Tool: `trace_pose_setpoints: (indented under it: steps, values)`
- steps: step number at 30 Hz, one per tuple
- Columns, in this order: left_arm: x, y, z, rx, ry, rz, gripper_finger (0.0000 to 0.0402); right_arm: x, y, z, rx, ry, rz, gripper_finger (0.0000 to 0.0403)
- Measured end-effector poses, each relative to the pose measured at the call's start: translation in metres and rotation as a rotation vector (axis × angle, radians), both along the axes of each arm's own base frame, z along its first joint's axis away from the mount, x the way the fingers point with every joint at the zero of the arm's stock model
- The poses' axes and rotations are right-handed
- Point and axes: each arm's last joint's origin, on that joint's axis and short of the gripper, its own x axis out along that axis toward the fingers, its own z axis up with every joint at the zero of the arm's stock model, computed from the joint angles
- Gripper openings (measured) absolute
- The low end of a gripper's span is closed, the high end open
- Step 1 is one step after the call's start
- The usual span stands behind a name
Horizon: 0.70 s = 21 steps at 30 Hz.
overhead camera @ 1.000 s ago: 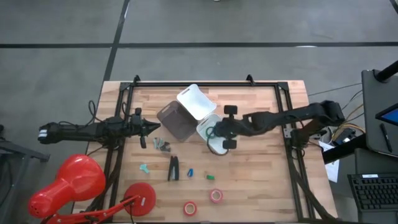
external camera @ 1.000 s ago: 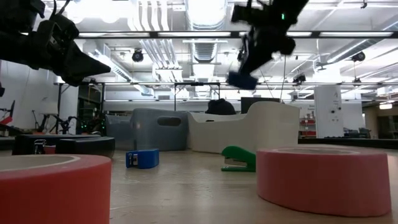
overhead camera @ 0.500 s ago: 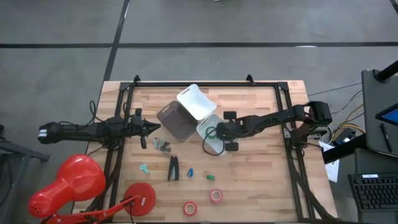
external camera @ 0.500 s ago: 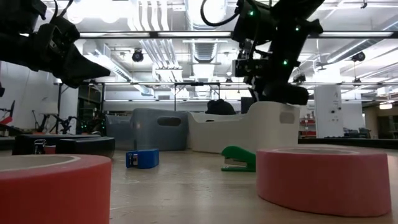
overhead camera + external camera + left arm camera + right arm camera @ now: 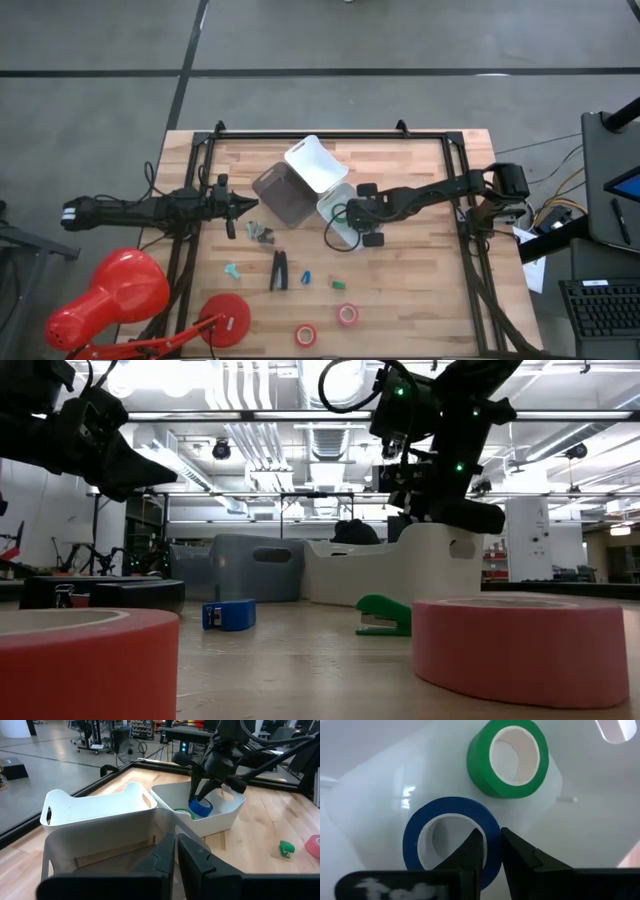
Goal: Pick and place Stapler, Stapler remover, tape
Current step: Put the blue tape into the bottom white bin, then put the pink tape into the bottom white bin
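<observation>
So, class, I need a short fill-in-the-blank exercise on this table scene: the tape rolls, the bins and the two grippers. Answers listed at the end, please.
1. The right gripper grips the wall of the ____ tape roll.
2. Already lying in the white bin is a ____ tape roll.
3. The black stapler lies on the ____.
4. The left gripper holds ____.

Missing words: blue; green; table; nothing

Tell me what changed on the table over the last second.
The right pincer came down with the blue tape roll into the white bin, where the green tape roll already lies. It stays shut on the roll's wall. The left pincer, the stapler and the red and pink rolls near the front edge did not move.
</observation>
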Motion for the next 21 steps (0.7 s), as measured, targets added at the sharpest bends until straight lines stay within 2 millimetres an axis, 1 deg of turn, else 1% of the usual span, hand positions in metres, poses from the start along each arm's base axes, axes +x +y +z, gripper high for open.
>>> trace_pose_setpoints:
  steps: [4,10,14,17,21]
  values:
    - [0.000,0.000,0.000,0.000,0.000,0.000,0.0025,0.000,0.000,0.000,0.006,0.000,0.003,0.0067]
    - [0.000,0.000,0.000,0.000,0.000,0.000,0.0024,0.000,0.000,0.000,-0.007,-0.002,-0.007,0.0112]
    - [0.000,0.000,0.000,0.000,0.000,0.000,0.0025,0.000,-0.001,0.003,-0.049,-0.008,-0.021,0.0138]
    - [0.000,0.000,0.000,0.000,0.000,0.000,0.0023,0.004,-0.001,0.012,-0.051,-0.030,-0.026,0.0153]
    - [0.000,0.000,0.000,0.000,0.001,0.000,0.0025,0.011,0.006,0.029,-0.044,-0.082,-0.018,0.0167]
